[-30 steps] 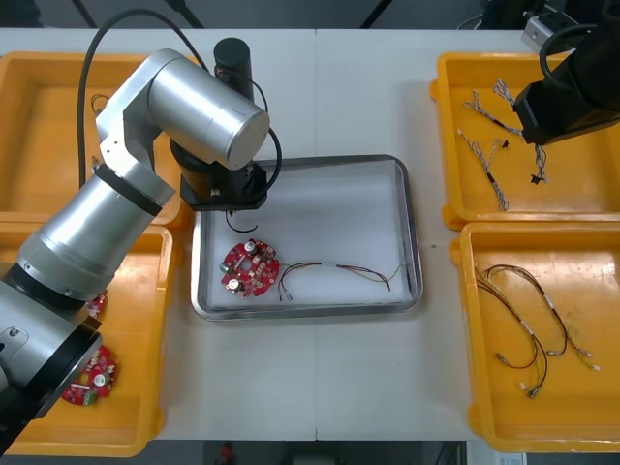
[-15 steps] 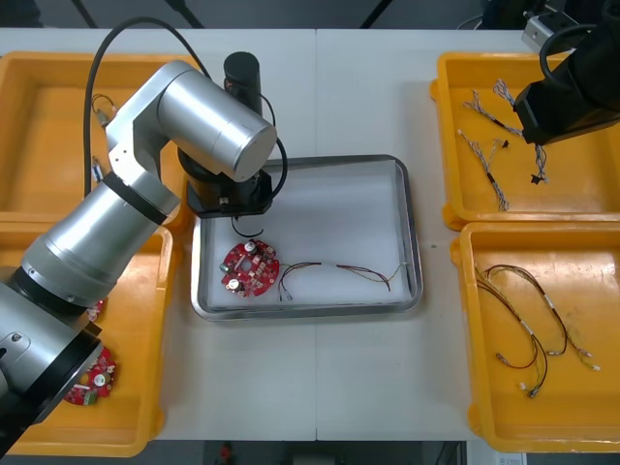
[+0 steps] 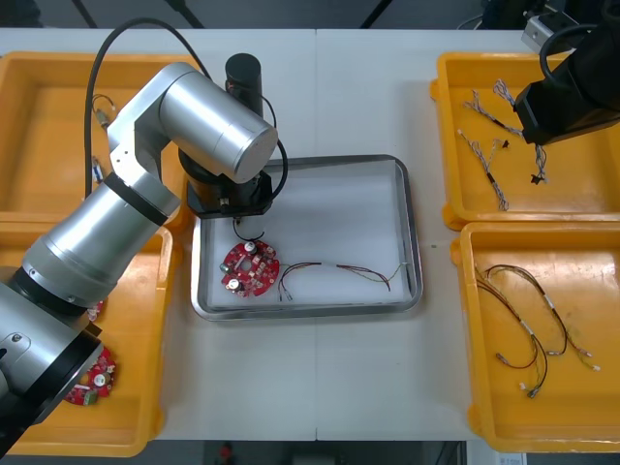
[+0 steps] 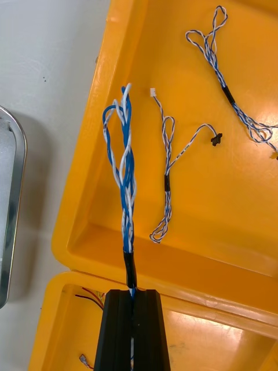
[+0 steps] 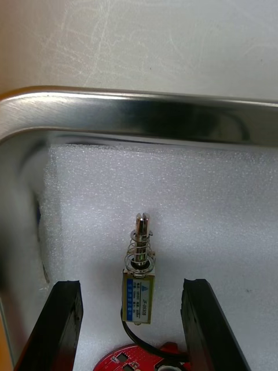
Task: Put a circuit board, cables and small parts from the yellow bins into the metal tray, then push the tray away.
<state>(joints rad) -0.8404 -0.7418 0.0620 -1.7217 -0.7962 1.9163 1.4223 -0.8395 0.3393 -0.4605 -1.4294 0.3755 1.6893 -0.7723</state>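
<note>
In the left wrist view my left gripper (image 5: 132, 285) is open low over the white inside of the metal tray (image 3: 411, 232), near its left end. A small metal part (image 5: 139, 283) with a spring lies on the foam between the fingers (image 5: 63, 324), touching neither. A round red circuit board (image 3: 250, 268) and a thin dark cable (image 3: 339, 270) lie in the tray's front half. My right gripper (image 4: 132, 297) is shut on a twisted blue and white cable (image 4: 124, 168), which hangs above the far right yellow bin (image 3: 455, 208).
More blue and white cables (image 3: 489, 145) lie in the far right bin. The near right bin (image 3: 465, 329) has black and red-yellow cables (image 3: 528, 320). The near left bin (image 3: 145, 426) has red boards (image 3: 92, 373). The far left bin (image 3: 39, 126) is beside the left arm.
My left gripper has opened and let go of the small metal part, after shifting slightly right over the tray. The right arm has stayed still with its cable.
</note>
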